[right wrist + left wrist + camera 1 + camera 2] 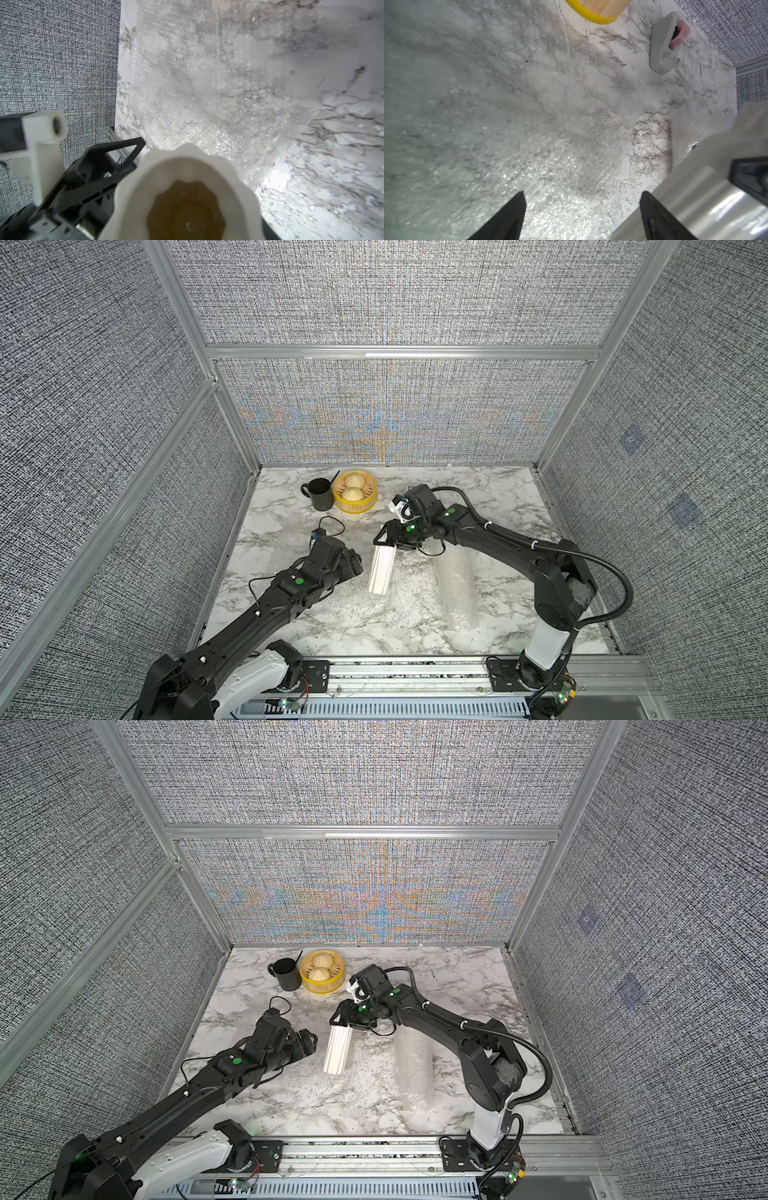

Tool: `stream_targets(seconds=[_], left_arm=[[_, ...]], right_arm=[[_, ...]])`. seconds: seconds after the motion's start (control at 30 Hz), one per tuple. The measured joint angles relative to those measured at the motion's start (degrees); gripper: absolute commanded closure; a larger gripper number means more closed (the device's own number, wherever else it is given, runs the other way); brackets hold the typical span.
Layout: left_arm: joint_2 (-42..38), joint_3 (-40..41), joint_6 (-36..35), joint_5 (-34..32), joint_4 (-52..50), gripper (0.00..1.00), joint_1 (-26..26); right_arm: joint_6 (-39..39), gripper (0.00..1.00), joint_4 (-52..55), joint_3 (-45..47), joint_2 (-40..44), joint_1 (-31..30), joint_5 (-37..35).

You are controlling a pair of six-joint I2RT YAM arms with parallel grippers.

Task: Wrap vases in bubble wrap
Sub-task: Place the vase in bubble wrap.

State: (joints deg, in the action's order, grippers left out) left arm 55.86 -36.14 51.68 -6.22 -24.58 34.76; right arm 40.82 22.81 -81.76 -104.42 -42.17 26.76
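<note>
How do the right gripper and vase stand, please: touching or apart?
Touching: in both top views the right gripper clamps the vase at its rim; the right wrist view shows that rim between the jaws.

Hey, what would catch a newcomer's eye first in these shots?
The white fluted ceramic vase, tilted mid-table and gripped at its rim by the right gripper over a clear bubble wrap sheet. Next, the yellow steamer basket holding two buns at the back, beside a black mug.

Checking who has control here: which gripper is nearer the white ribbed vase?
Right. The right gripper holds the vase by its rim, fingers closed on it. The left gripper is open beside the vase's body.
</note>
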Motion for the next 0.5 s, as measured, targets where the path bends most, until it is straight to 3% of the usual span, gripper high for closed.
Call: stream_targets(seconds=[0.27, 0.5], left_arm=[[-1.36, 1.86, -0.81, 0.44, -1.07, 0.14, -0.02], [4.35, 0.96, -2.32, 4.98, 0.33, 0.15, 0.02]], right_arm=[[4.0, 0.77, -3.17, -0.33, -7.37, -1.66, -0.5], [5.29, 0.7, -4.59, -1.57, -11.87, -1.22, 0.57]])
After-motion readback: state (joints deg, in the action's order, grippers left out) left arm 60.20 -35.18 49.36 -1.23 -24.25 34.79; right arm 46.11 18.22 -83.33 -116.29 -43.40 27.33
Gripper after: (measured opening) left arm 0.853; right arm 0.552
